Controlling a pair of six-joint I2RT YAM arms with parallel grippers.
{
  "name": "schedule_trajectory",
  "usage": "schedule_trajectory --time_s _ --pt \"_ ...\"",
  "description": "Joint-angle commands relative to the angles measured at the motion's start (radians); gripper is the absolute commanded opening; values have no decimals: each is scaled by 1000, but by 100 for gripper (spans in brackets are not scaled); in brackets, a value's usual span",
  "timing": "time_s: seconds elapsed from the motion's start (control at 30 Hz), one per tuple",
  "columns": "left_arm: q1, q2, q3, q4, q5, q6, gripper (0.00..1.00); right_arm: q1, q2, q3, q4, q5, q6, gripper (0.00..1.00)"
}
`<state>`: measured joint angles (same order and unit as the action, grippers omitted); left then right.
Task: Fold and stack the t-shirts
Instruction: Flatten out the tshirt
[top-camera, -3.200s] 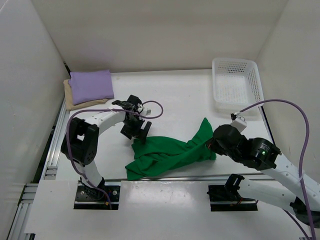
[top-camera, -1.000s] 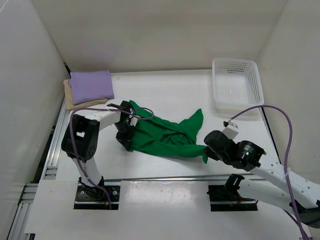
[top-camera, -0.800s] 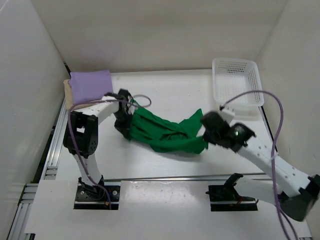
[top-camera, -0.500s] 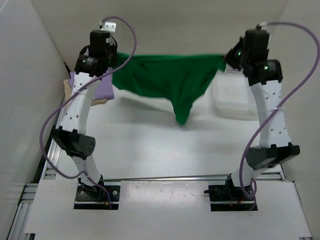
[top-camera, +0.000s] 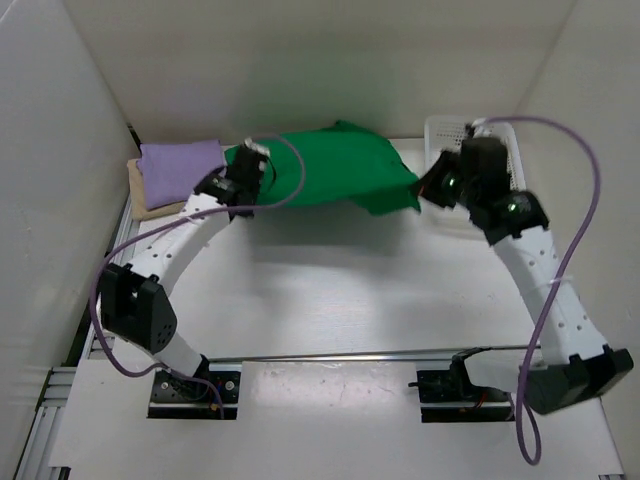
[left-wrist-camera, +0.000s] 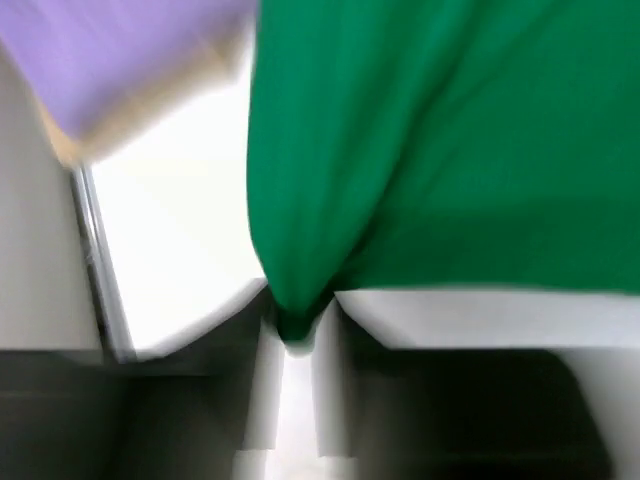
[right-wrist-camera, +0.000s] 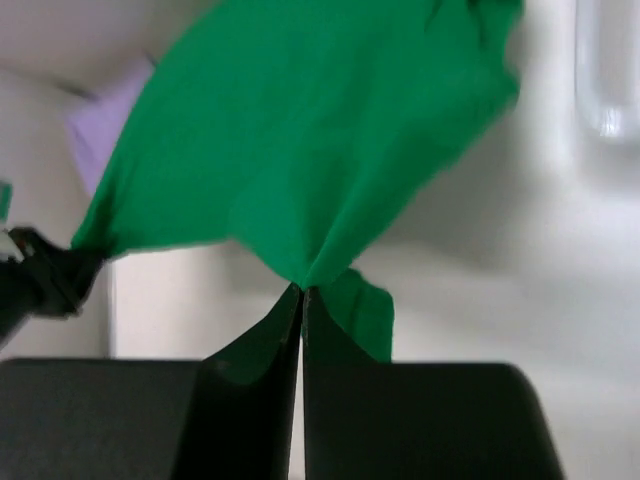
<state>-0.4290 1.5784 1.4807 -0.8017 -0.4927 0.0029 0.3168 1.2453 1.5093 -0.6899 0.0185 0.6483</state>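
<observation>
My left pincer (left-wrist-camera: 295, 338) is nipped narrow on one gathered edge of the green t-shirt (top-camera: 330, 165). My right pincer (right-wrist-camera: 302, 292) is pressed tight on the opposite edge. The cloth spreads between them at the far end of the surface (top-camera: 330, 300), just left of the white basket (top-camera: 505, 150). Farther left of the basket, the purple t-shirt (top-camera: 180, 165) lies folded on the tan t-shirt (top-camera: 150, 207).

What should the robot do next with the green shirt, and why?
The left claw and right claw each pinch an edge of the green shirt, spread between them and unfolded. So probably lower it flat onto the table, ready for folding.
</observation>
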Motion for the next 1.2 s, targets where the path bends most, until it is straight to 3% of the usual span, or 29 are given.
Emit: schedule_trajectory --time_s 0.0,0.03,0.1,0.17,0.3,0.47,0.63,0.87,0.97,1.0,1.03,1.13,1.17 --pt "-54 -158 -220 -92 0 -3 57 67 -176 -252 0 46 43 0" --pt "-54 -176 -256 -125 38 -3 76 80 -210 -327 0 46 65 0" --pt "-54 -217 -316 -237 178 -3 99 99 -286 -538 0 32 132 0" --pt "-12 -238 -336 -308 321 -3 99 125 -323 -701 0 23 184 0" --pt "114 -217 -402 -309 402 -3 99 140 -351 -840 23 37 218 0" --pt "278 -91 -412 -170 316 -3 97 93 -351 -871 32 34 186 0" --pt "429 101 -266 -152 442 -3 96 47 -342 -882 23 11 152 0" --pt "418 261 -194 -166 585 -3 95 36 -391 -926 3 1 163 0" --pt "403 305 -194 -157 594 -3 90 36 -412 -951 -10 1 172 0" --pt "391 314 -204 -157 594 -3 83 27 -421 -966 -20 1 181 0" --pt "391 325 -204 -157 594 -3 64 27 -434 -975 -29 1 191 0" --pt "391 359 -204 -157 594 -3 33 27 -458 -1014 -55 1 215 0" --pt "391 359 -204 -157 594 -3 11 27 -458 -1023 -66 1 215 6"
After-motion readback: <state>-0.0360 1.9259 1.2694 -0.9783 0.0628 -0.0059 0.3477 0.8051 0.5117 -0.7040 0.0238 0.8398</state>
